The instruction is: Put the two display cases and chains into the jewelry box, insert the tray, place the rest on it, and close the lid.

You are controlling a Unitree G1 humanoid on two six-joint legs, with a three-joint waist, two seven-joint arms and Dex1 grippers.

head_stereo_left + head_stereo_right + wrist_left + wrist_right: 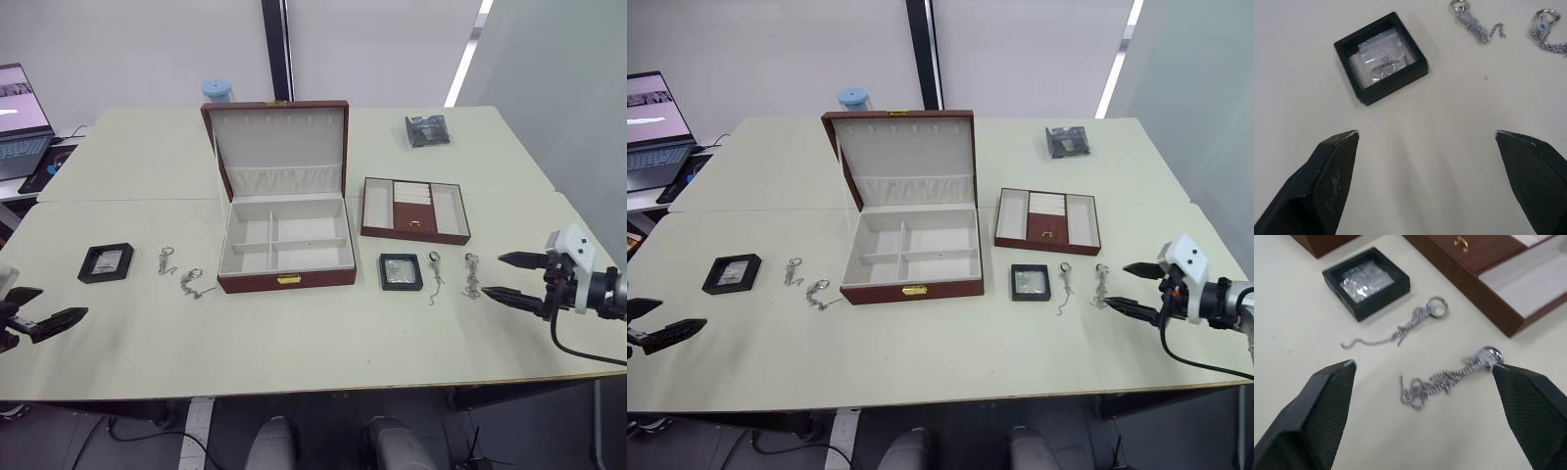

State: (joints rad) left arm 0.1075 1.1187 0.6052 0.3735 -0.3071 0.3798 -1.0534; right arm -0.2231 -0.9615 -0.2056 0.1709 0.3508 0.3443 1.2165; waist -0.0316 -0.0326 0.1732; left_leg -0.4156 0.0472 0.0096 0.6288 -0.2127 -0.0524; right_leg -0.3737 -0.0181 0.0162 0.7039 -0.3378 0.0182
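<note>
The reddish-brown jewelry box (284, 279) stands mid-table with its lid (278, 147) raised and its cream compartments bare. The tray (415, 210) lies to its right. One display case (106, 262) sits at the left, with two chains (167, 259) (193, 282) beside it. The other display case (401, 271) lies right of the box, next to two more chains (434, 275) (471, 275). My left gripper (31, 315) hovers open near the left table edge, short of the left case (1380, 58). My right gripper (514, 277) is open just right of the rightmost chain (1447, 378).
A dark grey packet (427, 130) lies at the far right of the table. A blue-capped container (217, 91) stands behind the lid. A laptop (22, 122) sits on a side table at the far left.
</note>
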